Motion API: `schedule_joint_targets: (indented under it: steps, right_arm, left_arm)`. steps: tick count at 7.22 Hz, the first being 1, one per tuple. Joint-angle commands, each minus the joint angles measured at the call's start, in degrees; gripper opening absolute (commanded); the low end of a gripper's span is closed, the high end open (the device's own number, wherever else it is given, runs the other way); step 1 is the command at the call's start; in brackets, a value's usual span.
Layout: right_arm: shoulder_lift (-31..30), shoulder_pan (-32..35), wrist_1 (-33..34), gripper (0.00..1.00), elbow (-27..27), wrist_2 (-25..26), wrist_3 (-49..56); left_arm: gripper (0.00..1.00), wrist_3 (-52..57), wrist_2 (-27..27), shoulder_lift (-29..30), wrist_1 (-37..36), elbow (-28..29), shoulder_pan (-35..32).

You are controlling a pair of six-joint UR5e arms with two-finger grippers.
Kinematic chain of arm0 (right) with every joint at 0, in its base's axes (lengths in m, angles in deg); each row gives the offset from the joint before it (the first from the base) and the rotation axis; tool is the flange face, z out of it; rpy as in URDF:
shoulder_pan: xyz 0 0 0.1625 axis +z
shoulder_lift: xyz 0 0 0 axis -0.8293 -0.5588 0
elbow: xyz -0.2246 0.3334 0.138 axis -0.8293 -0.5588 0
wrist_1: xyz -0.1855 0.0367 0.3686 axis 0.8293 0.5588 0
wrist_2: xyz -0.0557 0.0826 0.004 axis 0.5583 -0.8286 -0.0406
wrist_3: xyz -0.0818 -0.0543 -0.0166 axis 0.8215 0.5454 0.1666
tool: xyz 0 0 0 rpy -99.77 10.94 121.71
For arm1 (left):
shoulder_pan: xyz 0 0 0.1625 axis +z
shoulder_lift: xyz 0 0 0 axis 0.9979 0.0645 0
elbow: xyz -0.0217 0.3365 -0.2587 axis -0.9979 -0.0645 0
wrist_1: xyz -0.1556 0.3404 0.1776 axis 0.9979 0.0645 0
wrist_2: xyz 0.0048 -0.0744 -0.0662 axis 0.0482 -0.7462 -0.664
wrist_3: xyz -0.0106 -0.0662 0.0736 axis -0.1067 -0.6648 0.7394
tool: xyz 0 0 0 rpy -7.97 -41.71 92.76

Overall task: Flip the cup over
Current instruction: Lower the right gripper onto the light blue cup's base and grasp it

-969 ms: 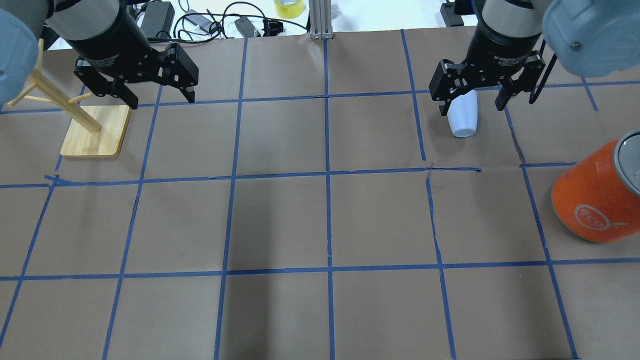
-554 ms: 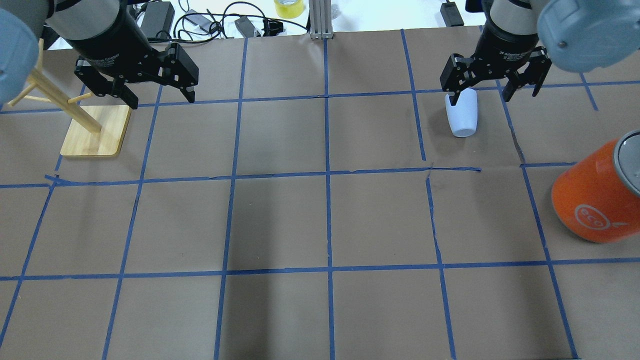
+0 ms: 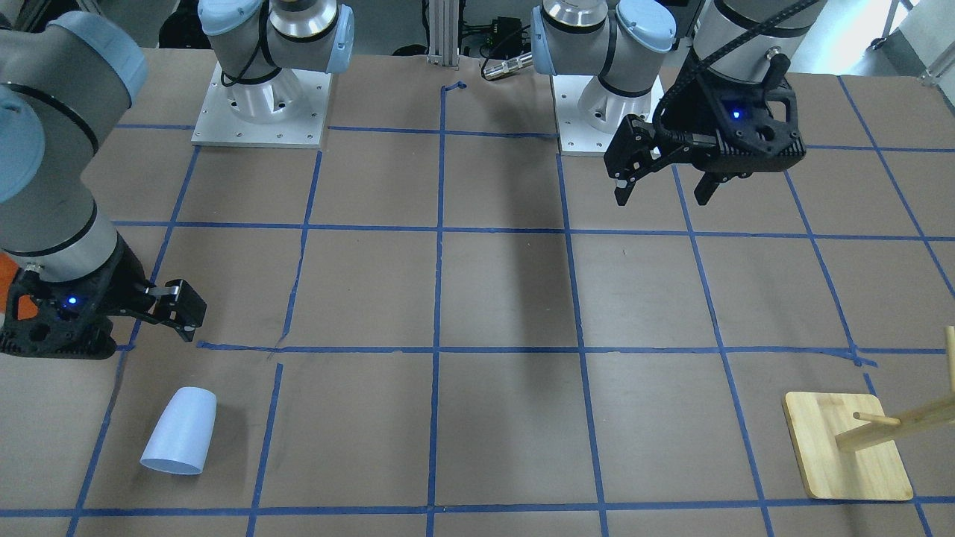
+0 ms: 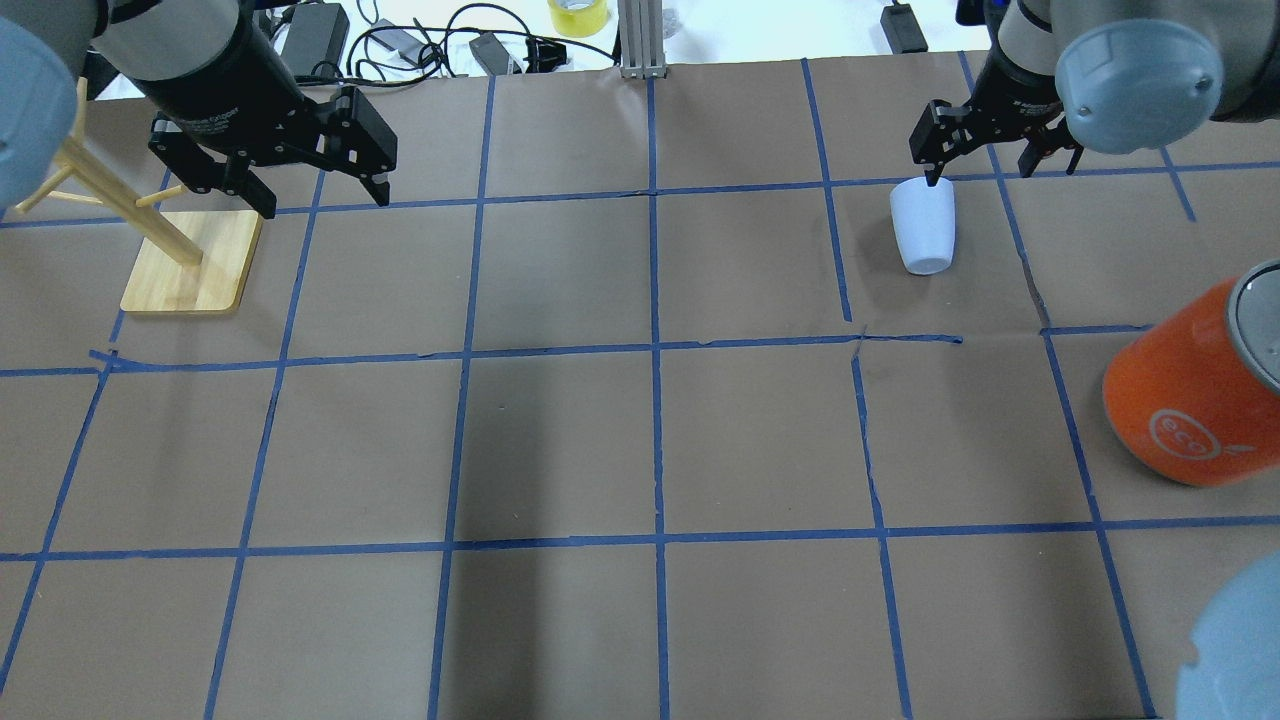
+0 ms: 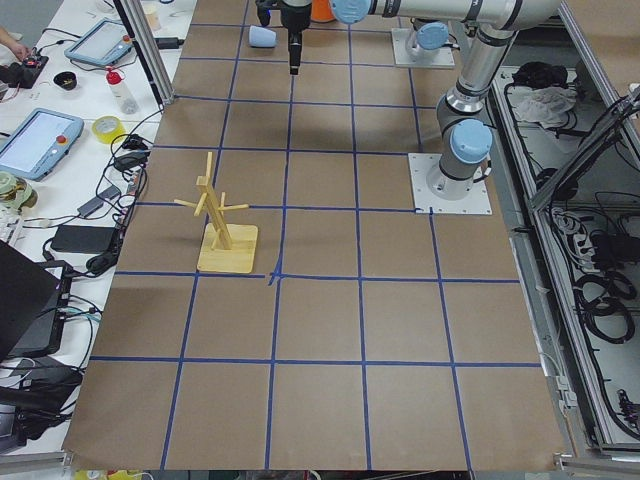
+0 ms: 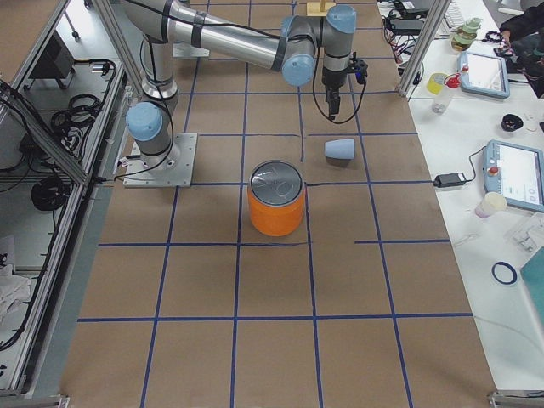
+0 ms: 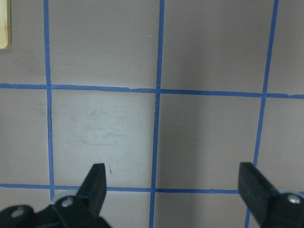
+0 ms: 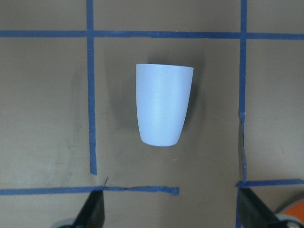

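Cup seen lying on side on counter, rim turned away from robot, long axis set across closing line of right end effector, held spread above it (left end effector, likewise spread, well apart).

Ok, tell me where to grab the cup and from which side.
Grip the cup across its mid-body, from straight above with the open right gripper. It lies on its side, narrow base toward the robot, so both curved walls are exposed; probably the steadiest hold.
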State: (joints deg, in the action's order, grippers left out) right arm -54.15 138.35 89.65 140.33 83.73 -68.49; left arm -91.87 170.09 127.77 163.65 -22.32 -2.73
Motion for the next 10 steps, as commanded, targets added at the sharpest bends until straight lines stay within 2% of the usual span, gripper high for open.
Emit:
schedule_joint_targets:
  steps: [1,5,10]
  right_arm:
    - [3.02,-0.41,10.25,1.00,4.57,0.18,0.37]
    - [12.60,-1.55,18.61,1.00,4.16,-0.69,0.29]
    - [16.49,-1.55,21.89,1.00,3.81,-2.27,0.29]
  left_arm:
    - [1.00,-0.06,0.00,0.00,0.00,0.00,0.00]
    - [1.00,-0.06,0.00,0.00,0.00,-0.09,0.00]
    - [1.00,-0.06,0.00,-0.09,0.00,-0.09,0.00]
